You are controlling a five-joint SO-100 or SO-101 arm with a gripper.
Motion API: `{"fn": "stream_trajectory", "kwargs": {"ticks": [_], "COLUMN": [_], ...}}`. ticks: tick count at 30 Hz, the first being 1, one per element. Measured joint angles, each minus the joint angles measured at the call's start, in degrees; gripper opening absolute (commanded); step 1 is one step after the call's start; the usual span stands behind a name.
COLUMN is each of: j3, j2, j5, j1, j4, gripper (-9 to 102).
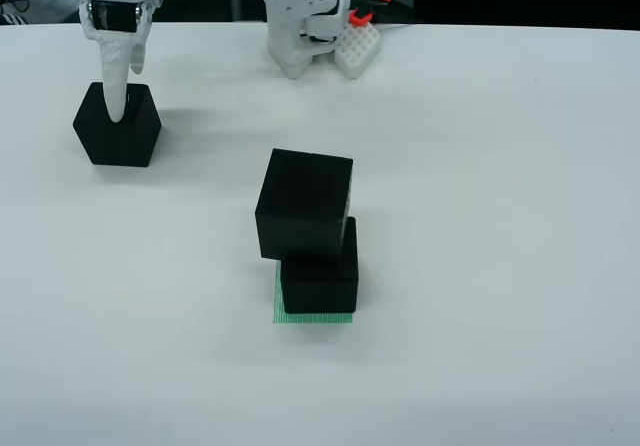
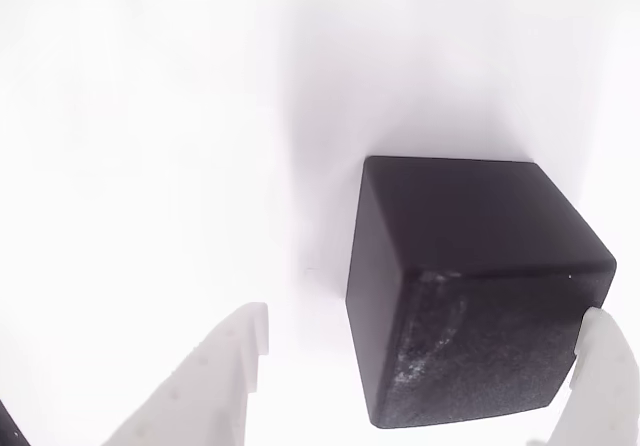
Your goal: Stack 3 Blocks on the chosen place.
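Note:
Three black blocks show in the overview. One block [image 1: 117, 126] sits alone at the far left, and my gripper [image 1: 125, 91] reaches down over it from above. In the wrist view this block [image 2: 470, 286] lies between my white fingers [image 2: 215, 376], close against the right one, with a wide gap on the left. The gripper [image 2: 428, 316] is open. At the table's centre a block [image 1: 320, 278] rests on the chosen place [image 1: 296, 316], a green striped patch. Another block [image 1: 305, 206] sits on top of it, shifted back and left and slightly turned.
The arm's white base [image 1: 298, 31] stands at the back centre, with a white and red perforated part [image 1: 357, 48] beside it. The white table [image 1: 500, 266] ends at a dark back edge.

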Motion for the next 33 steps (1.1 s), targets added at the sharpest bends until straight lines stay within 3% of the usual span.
{"fn": "stream_trajectory", "kwargs": {"ticks": [14, 23, 33], "j3": [-6.6, -5.5, -1.7], "j2": [-5.0, -9.7, -10.6], "j5": [1.3, 2.2, 3.0], "j1": [-2.9, -3.3, -6.2], "j4": [1.4, -3.5, -5.5], "gripper": [38, 38, 24]}}
